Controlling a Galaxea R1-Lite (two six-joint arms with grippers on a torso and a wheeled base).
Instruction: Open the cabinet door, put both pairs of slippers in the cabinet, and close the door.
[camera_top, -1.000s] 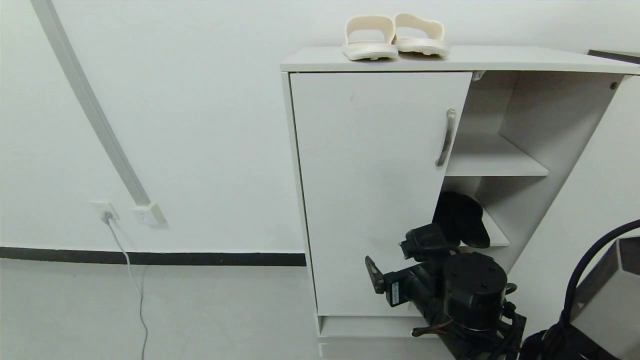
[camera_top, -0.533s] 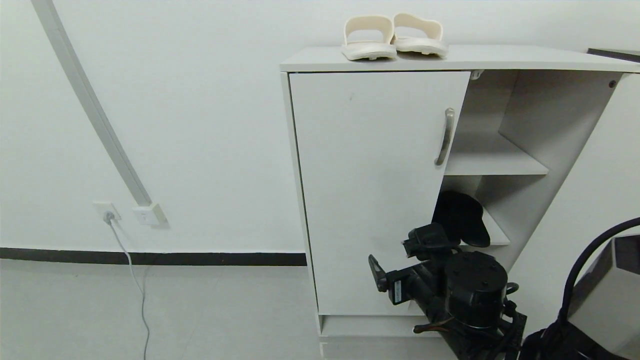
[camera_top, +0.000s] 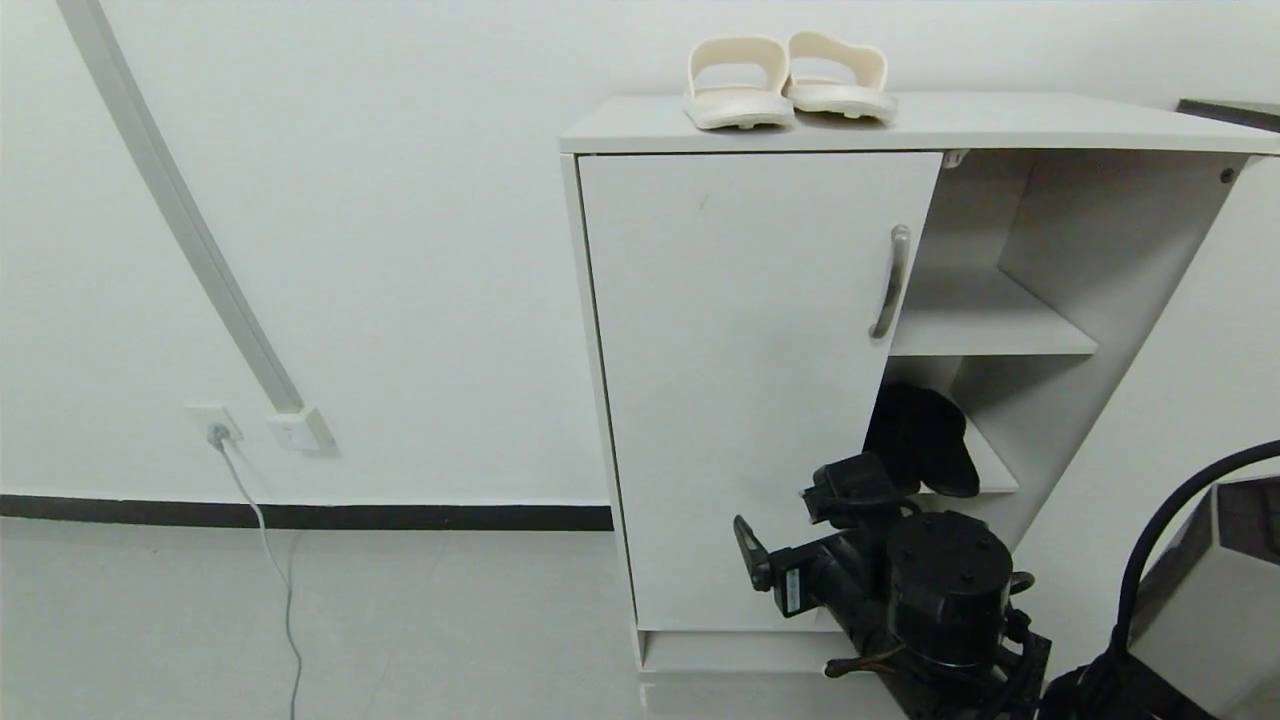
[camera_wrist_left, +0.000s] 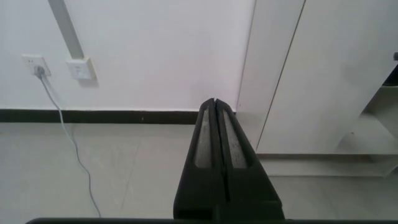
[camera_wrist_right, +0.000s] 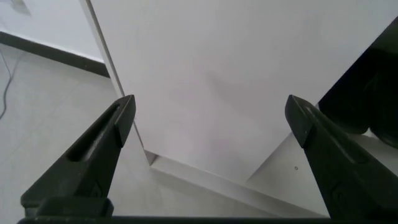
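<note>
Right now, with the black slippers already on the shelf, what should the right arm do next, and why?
Probably lift the right gripper toward the cream slippers. They sit on the cabinet top, while the black slippers lie on the lower shelf, and that gripper is open and empty, low before the closed door.

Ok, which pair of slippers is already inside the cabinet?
The black pair, on the lower shelf of the open side. The cream pair sits on top of the cabinet.

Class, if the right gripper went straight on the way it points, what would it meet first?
The right gripper would probably meet the closed cabinet door first, low down; depth is unclear.
</note>
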